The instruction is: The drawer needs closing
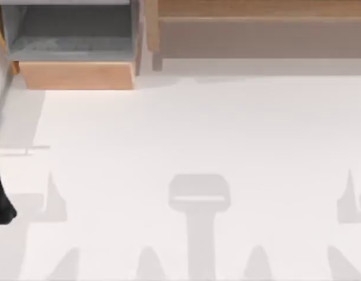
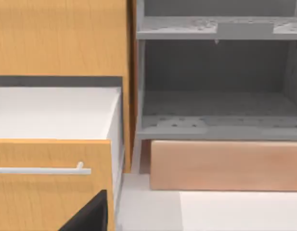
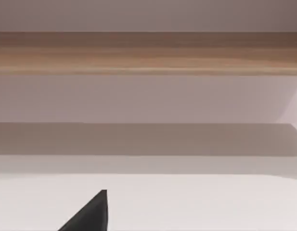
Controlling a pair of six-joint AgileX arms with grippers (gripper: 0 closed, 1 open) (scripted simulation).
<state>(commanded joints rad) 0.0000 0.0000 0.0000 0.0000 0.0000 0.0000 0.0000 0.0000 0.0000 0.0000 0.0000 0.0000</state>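
White tabletop [image 1: 198,129] is seen from above; the drawer [image 1: 76,75] stands pulled out at the far left, not yet closed, with the long wooden shelf unit [image 1: 256,35] further right. Nothing is seen blocking its front. From the left wrist, the grey open-fronted unit's light-wood base panel is faced, the orange-wood drawer with a handle [image 2: 42,170] alongside. From the right wrist, the shelf unit is faced.

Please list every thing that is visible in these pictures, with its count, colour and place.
Grey open-fronted unit with light-wood base panel: one, far left of the table.
Long wooden shelf unit: one, brownish-grey recess, far edge, right of the drawer.
Orange-wood drawer with white bar handle: one, white inside, open, beside the grey open-fronted unit.
White table: one, bearing grey shadows.
Left arm: one, black, at the table's left edge.
Right tool: black tip, facing the shelf unit.
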